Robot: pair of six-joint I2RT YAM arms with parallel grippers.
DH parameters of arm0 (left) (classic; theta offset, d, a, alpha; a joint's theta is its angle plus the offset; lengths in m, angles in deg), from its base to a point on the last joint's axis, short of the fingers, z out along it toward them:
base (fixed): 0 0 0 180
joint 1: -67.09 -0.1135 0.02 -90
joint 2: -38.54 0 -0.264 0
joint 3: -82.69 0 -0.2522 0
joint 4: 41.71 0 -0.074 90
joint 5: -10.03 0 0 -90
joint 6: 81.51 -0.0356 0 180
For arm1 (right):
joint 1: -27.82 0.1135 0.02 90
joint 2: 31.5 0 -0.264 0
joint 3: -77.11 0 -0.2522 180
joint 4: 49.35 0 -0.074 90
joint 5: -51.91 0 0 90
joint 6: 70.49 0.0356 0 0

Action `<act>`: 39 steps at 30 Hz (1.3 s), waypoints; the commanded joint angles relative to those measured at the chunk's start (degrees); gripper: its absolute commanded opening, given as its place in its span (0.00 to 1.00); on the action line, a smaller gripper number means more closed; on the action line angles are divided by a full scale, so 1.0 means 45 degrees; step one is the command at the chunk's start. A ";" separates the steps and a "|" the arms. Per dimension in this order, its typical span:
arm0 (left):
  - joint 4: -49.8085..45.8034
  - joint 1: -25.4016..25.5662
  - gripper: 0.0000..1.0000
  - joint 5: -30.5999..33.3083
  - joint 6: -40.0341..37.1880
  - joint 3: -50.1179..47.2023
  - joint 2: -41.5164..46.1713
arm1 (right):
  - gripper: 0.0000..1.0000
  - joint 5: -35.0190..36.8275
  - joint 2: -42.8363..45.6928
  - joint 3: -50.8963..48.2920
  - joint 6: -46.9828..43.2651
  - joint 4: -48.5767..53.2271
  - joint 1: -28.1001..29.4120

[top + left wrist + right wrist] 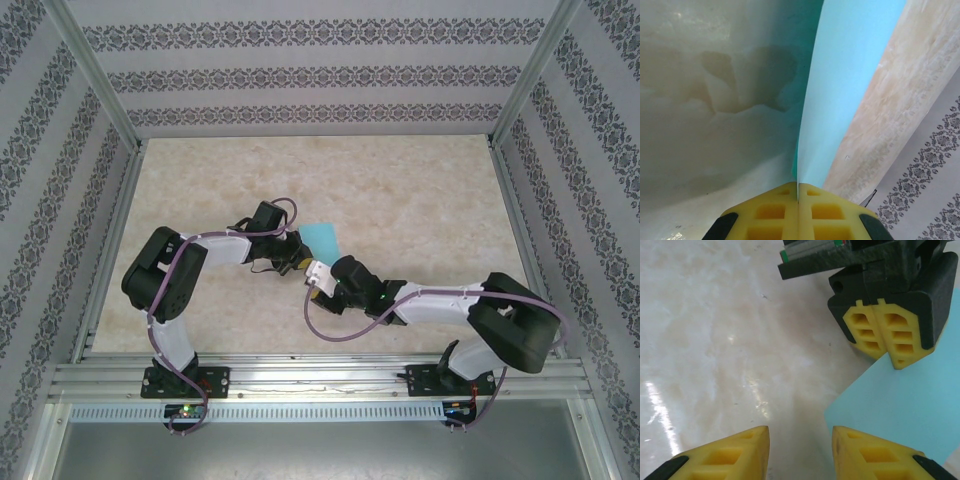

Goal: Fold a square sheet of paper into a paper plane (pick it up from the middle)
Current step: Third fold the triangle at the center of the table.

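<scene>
left hand point(798, 192): pressed together, pinching square sheet of paper point(850, 90) | right hand point(800, 440): spread, beside its edge

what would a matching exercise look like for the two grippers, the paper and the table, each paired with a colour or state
Column one
1. left gripper
2. right gripper
3. paper
4. table

Column two
A. turquoise-blue
B. jaws apart, nothing between them
C. beige, marbled
D. shut on the paper

Pairs: 1-D, 2-B, 3-A, 4-C
</scene>
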 commanded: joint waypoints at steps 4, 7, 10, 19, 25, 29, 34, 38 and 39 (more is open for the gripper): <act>0.0232 -0.0190 0.06 -0.0274 0.0122 -0.0117 0.0212 | 0.38 0.1435 -0.0773 0.0458 -0.1628 -0.0846 0.0187; 0.0330 -0.0193 0.06 -0.0258 0.0199 -0.0163 0.0198 | 0.36 0.1334 -0.0999 0.0516 -0.1688 -0.1073 0.0280; 0.0430 -0.0186 0.06 -0.0344 0.0276 -0.0157 0.0111 | 0.35 0.1642 -0.1284 0.0623 -0.1589 -0.1387 0.0323; 0.0232 -0.0233 0.06 -0.0286 0.0133 -0.0189 0.0116 | 0.24 0.2004 -0.1391 0.0636 -0.1505 -0.1343 0.0341; 0.0203 -0.0263 0.06 -0.0302 0.0135 -0.0144 0.0090 | 0.19 0.2370 -0.0997 0.0314 -0.1381 -0.1534 0.0364; 0.0247 -0.0283 0.07 -0.0334 0.0114 -0.0149 0.0071 | 0.13 0.2383 -0.1126 0.0369 -0.1279 -0.1499 0.0364; 0.0233 -0.0331 0.07 -0.0336 0.0129 -0.0205 0.0094 | 0.06 0.2415 -0.1196 0.0500 -0.1161 -0.1465 0.0359; 0.0210 -0.0371 0.08 -0.0332 0.0131 -0.0159 0.0059 | 0.00 0.2400 -0.1210 0.0480 -0.1087 -0.1475 0.0364; 0.0214 -0.0379 0.09 -0.0308 0.0116 -0.0151 0.0059 | 0.00 0.2359 -0.1213 0.0480 -0.1064 -0.1448 0.0364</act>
